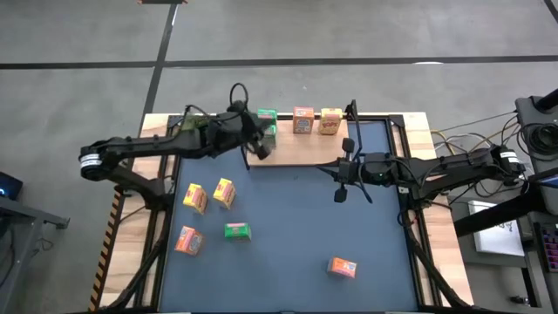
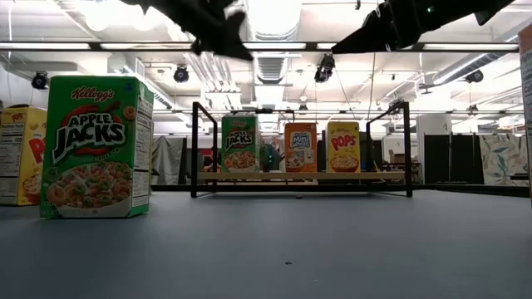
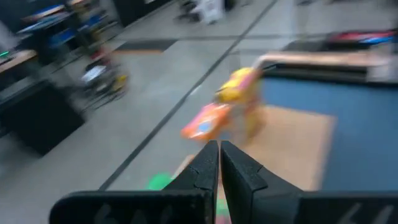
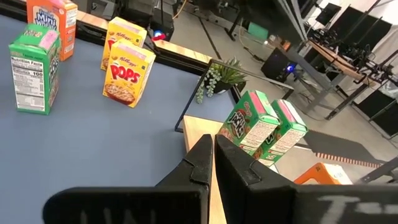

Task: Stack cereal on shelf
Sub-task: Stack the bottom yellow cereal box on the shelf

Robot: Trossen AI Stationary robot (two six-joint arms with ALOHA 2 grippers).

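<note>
A dark-blue mat (image 1: pixel 296 227) carries five loose cereal boxes (image 1: pixel 236 231); the light-wood shelf (image 1: pixel 301 150) bears four more.

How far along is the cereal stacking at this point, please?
Done: four boxes stand on the shelf: a green pair, one pink-red box and one yellow box.
In hand: nothing. The left end effector is shut beside the green pair, and the right end effector is shut over the mat.
Left: five loose boxes on the mat.
</note>
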